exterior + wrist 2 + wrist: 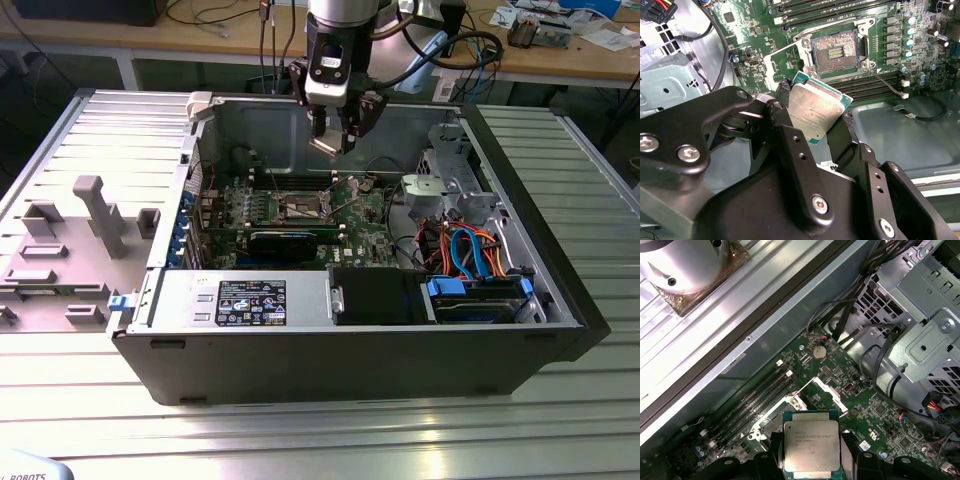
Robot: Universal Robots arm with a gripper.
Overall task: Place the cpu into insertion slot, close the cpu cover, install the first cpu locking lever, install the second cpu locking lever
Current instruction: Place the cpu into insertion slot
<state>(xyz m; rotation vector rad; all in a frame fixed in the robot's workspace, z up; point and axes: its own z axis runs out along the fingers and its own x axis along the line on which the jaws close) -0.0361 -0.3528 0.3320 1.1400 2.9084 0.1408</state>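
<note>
Cpu point(815, 112): square, silver-grey top, green rim

You get the exterior view from well back, looking down into the open computer case point(350, 360) at the insertion slot point(305, 205). Both wrist views sit close above that slot, looking past the cpu point(817, 107) and sharing its green board point(875, 415).

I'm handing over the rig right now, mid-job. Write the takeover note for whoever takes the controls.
Gripper: shut on the cpu, holding it above the motherboard and clear of the socket.
Insertion slot: empty, contacts bare.
Cpu cover: swung open.
Done: cpu is in the grip, over the open case.
Left: seat the cpu, close the cover, fasten both locking levers.
</note>
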